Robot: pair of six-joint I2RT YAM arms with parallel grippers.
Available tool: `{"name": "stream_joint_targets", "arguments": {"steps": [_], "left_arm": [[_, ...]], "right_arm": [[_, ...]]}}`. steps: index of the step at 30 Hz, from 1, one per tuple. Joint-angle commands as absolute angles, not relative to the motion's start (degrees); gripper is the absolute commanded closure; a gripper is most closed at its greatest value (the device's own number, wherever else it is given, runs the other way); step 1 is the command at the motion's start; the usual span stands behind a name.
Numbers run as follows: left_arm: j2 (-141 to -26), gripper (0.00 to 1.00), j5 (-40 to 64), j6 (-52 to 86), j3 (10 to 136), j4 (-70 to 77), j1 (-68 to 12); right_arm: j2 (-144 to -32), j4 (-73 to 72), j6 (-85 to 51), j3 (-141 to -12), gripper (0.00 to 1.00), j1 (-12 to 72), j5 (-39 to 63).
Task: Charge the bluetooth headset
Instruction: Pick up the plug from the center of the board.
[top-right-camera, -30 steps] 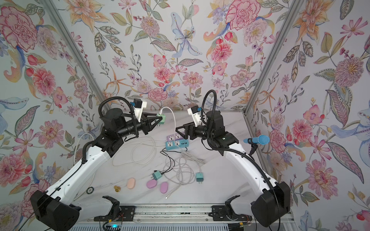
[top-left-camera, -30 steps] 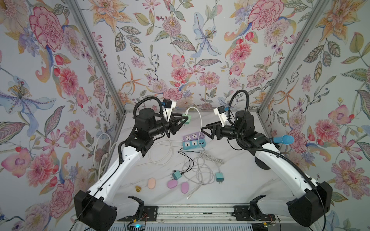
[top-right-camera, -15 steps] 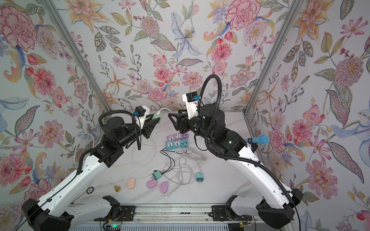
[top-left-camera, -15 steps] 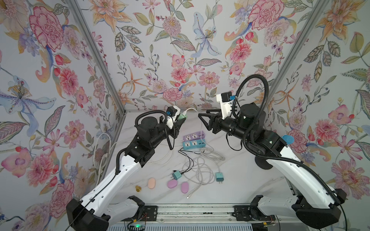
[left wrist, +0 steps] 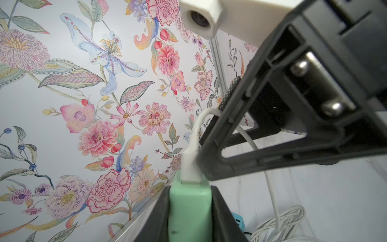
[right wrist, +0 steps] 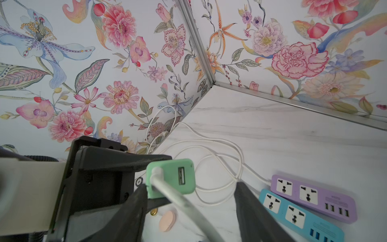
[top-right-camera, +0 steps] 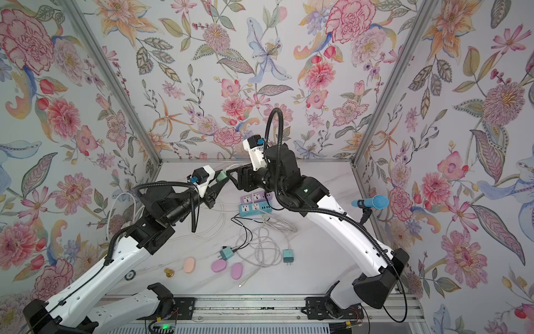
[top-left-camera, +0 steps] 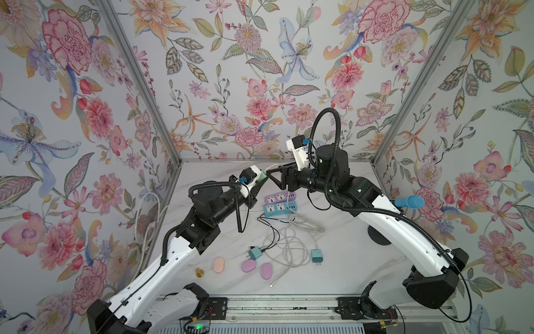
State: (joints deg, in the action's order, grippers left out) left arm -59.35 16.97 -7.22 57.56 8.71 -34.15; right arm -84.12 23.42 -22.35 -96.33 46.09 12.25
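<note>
The left claw (left wrist: 190, 198) was clamped on the flat sides of a mint-green USB charger (right wrist: 176, 178), holding it up off the bench (top-left-camera: 346, 260). The charger looked light, rigid and smooth, so a firm side grip would suit it. A white USB plug (left wrist: 189, 167) sat in its port just ahead of that claw. The plug's stiff housing looked the place to grasp, not the limp, springy cord (right wrist: 184, 203). The right claw (right wrist: 190, 186) stood open, jaws straddling the cord, one jaw close beside the plug; contact was unclear. Small pastel ovals (top-left-camera: 248, 266), possibly earpiece cases, lay well apart from both claws.
</note>
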Motion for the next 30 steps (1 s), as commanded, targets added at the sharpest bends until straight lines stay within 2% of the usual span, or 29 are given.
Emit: {"name": "stream_joint_targets", "arguments": {"steps": [1,7,10,12,14,18,30], "left_arm": [[-59.82,1.00,18.55,-8.97,58.80,11.23,-34.54],[-60.16,1.00,18.47,-9.19,58.67,11.43,-34.54],[-60.62,1.00,18.62,-9.31,58.88,11.34,-34.54],[-61.19,1.00,18.70,-9.45,59.39,11.08,-34.59],[-61.69,1.00,18.91,-9.41,59.91,10.81,-34.54],[-61.84,1.00,19.42,-8.96,60.14,10.88,-34.59],[-60.19,1.00,20.64,-8.00,57.93,11.78,-34.63]], "right_arm": [[-81.54,24.10,-22.23,-96.55,0.35,47.22,9.83],[-74.54,28.74,-18.66,-94.95,0.32,48.51,-0.41],[-73.31,30.16,-15.16,-94.20,0.41,51.98,-1.77],[-73.82,30.97,-13.08,-93.71,0.53,54.73,-0.06],[-74.92,32.02,-12.16,-94.04,0.57,57.41,0.65],[-77.68,32.19,-16.30,-94.63,0.45,58.00,2.83],[-81.25,28.03,-22.51,-96.26,0.31,51.02,8.06]]}}
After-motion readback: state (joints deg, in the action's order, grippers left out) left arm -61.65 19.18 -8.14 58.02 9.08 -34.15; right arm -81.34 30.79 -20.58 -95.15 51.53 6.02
